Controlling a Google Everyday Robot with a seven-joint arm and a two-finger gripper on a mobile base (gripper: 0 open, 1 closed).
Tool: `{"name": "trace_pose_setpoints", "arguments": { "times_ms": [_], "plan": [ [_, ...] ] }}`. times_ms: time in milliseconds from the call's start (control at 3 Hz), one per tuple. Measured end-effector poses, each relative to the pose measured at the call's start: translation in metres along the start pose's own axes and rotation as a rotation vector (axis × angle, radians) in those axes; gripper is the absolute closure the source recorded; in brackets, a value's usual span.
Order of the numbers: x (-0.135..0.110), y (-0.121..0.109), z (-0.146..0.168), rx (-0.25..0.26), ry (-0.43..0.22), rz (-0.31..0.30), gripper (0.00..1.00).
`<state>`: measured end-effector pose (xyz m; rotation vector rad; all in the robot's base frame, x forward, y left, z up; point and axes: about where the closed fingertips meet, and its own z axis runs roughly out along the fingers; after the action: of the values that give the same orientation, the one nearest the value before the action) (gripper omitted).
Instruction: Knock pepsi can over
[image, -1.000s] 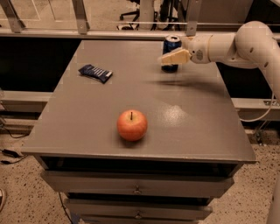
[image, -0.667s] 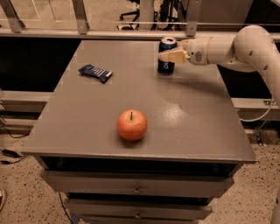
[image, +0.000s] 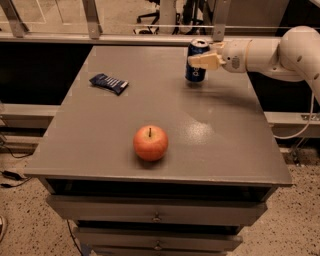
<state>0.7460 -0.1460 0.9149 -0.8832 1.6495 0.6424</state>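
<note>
Grey tabletop (image: 225, 150): your gripper (image: 201, 61) sits at the lifted pepsi can (image: 195, 72), one o'clock near the far edge; you cannot tell its width; room lies toward nine.

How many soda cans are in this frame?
1. The pepsi can is held just above the table near the table's far edge, with the gripper at its right side. No others visible.

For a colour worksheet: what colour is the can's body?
The pepsi can is dark blue, silver-topped; camera view; gripper beside it.

Apple (image: 150, 143), snack wrapper (image: 109, 83), grey table (image: 225, 150)
</note>
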Motion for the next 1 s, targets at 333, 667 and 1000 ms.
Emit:
{"name": "trace_pose_setpoints", "arguments": {
  "times_ms": [333, 667, 1000],
  "plan": [
    [-0.034, 0.007, -0.046, -0.019, 0.112, -0.141, 1.0],
    [-0.038, 0.024, -0.091, -0.074, 0.247, -0.293, 1.0],
    [-0.022, 0.057, -0.125, -0.187, 0.427, -0.459, 1.0]
  ]
}}
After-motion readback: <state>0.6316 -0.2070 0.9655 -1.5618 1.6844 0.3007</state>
